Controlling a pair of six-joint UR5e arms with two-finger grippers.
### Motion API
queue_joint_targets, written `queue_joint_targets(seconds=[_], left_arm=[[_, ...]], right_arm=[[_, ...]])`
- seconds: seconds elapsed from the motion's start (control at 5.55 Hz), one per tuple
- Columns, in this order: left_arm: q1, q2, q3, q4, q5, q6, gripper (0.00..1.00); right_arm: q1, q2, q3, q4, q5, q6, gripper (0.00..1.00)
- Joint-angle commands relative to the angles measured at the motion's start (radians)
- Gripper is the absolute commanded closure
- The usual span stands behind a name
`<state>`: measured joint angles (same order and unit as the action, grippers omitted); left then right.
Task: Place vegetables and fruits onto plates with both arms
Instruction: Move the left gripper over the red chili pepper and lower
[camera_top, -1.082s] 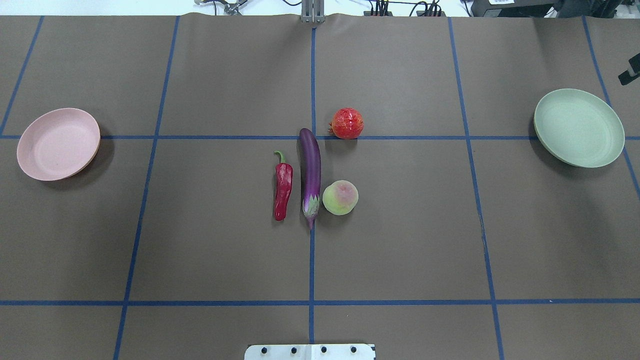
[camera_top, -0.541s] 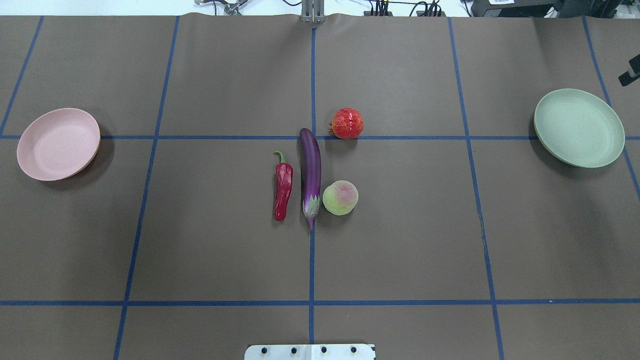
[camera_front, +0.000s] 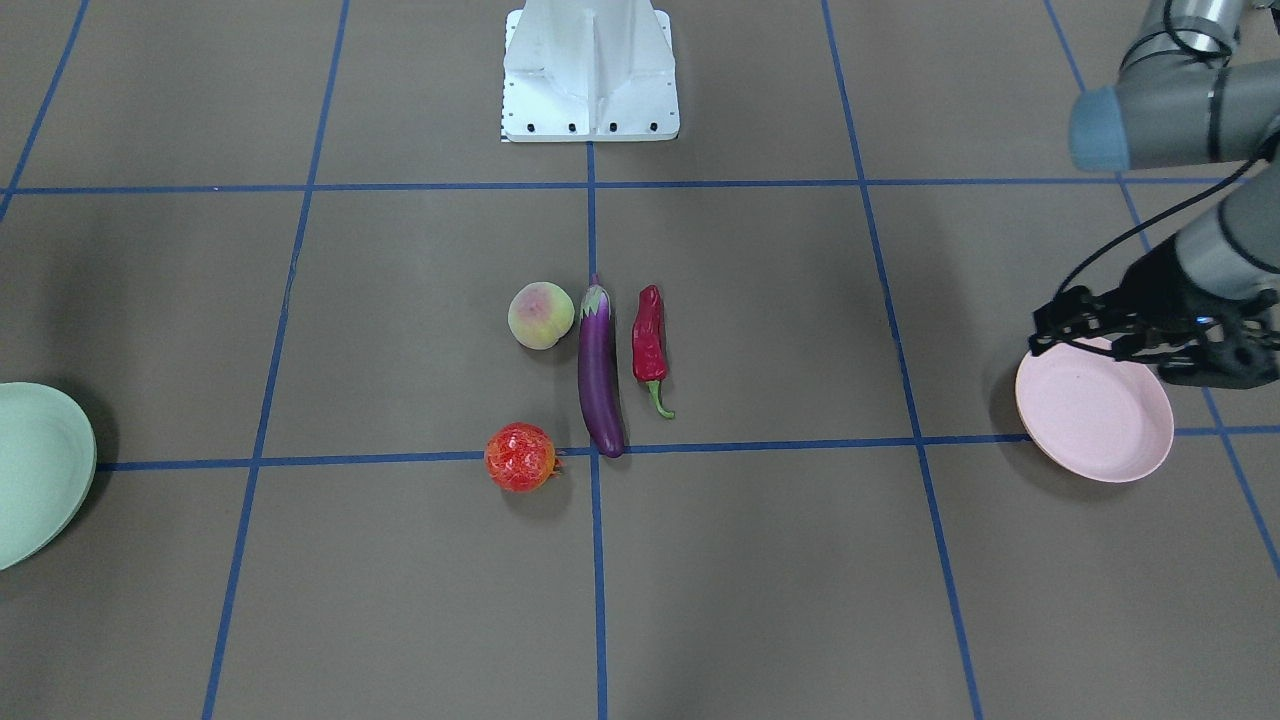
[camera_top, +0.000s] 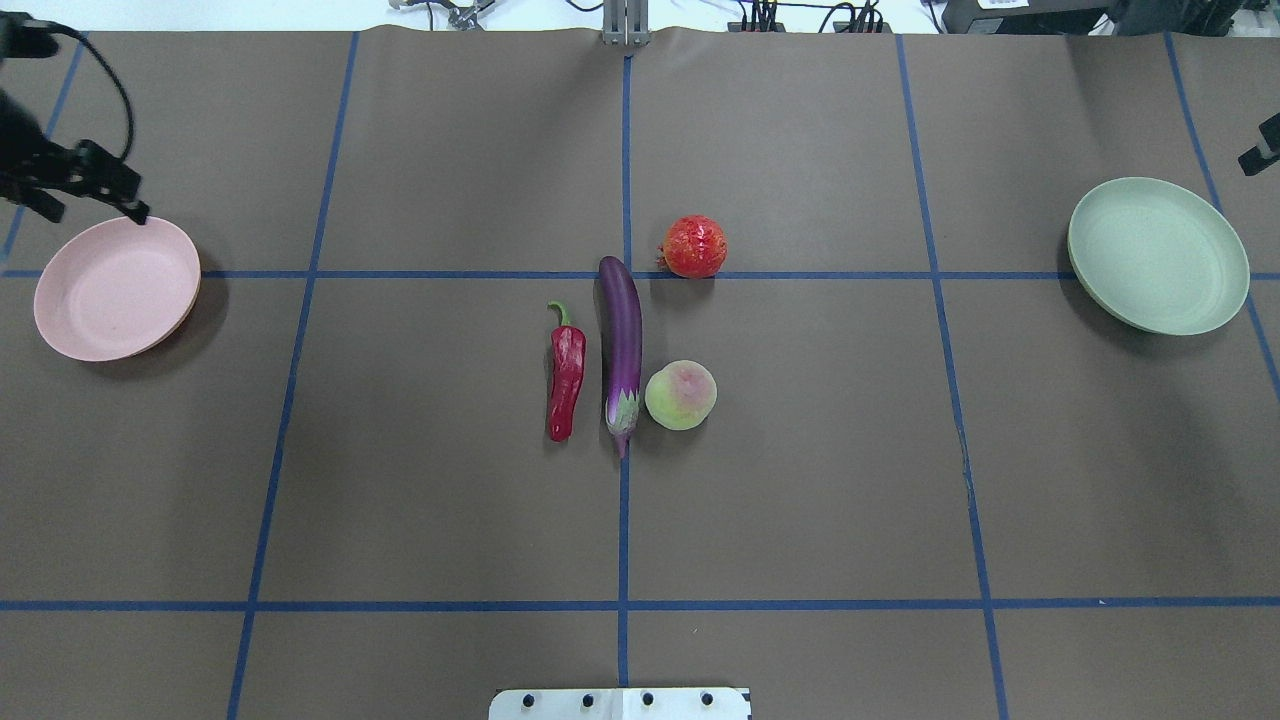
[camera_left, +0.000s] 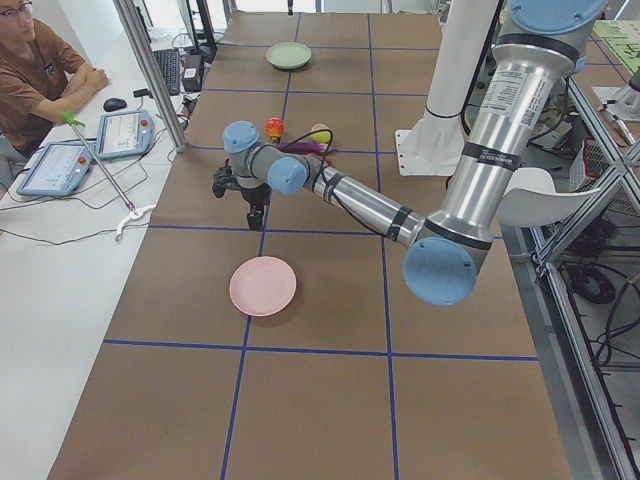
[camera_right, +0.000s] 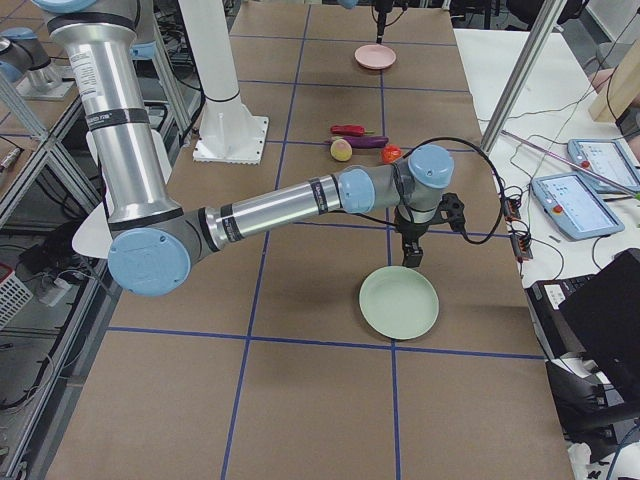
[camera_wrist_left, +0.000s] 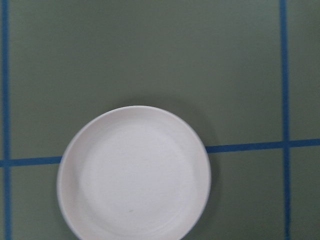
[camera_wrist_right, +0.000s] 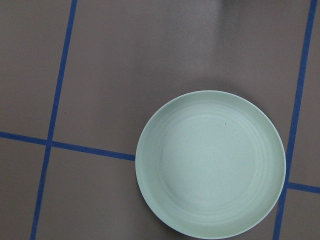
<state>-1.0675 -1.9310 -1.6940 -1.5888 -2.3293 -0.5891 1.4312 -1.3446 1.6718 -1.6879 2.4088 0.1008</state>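
The purple eggplant (camera_top: 621, 345) lies at the table's middle, with the red chili (camera_top: 566, 375) on its left and the peach (camera_top: 681, 395) on its right. The pomegranate (camera_top: 695, 246) sits just beyond them. The pink plate (camera_top: 117, 288) is far left and the green plate (camera_top: 1158, 255) far right; both hold nothing. My left gripper (camera_top: 92, 210) hovers open and empty over the pink plate's far rim. My right gripper (camera_right: 411, 255) hangs above the green plate's edge; it is open. Only a black part of it (camera_top: 1260, 145) shows overhead.
The white base block (camera_top: 620, 703) sits at the near table edge. Blue tape lines cross the brown table cover. A seated person (camera_left: 40, 70) and tablets (camera_left: 55, 165) are at a side bench beyond the table's far edge.
My left gripper has come into the overhead view at the upper left, by the pink plate. The fruits, vegetables and plates have not moved.
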Motion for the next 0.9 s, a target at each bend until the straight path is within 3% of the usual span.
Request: queue_joint_targets(seconds=[0.0, 0.36, 0.72], left_arm=[[0.178, -0.14, 0.016, 0.006, 0.005, -0.14, 0.01], [0.363, -0.334, 0.165, 0.004, 0.143, -0.241, 0.01], [0.412, -0.439, 0.278, -0.006, 0.145, -0.27, 0.02]], right_arm=[[-0.002, 0.001, 0.0, 0.001, -0.002, 0.0, 0.0], [-0.002, -0.004, -0.004, 0.001, 0.004, 0.007, 0.0], [-0.003, -0.005, -0.007, 0.001, 0.004, 0.007, 0.0]])
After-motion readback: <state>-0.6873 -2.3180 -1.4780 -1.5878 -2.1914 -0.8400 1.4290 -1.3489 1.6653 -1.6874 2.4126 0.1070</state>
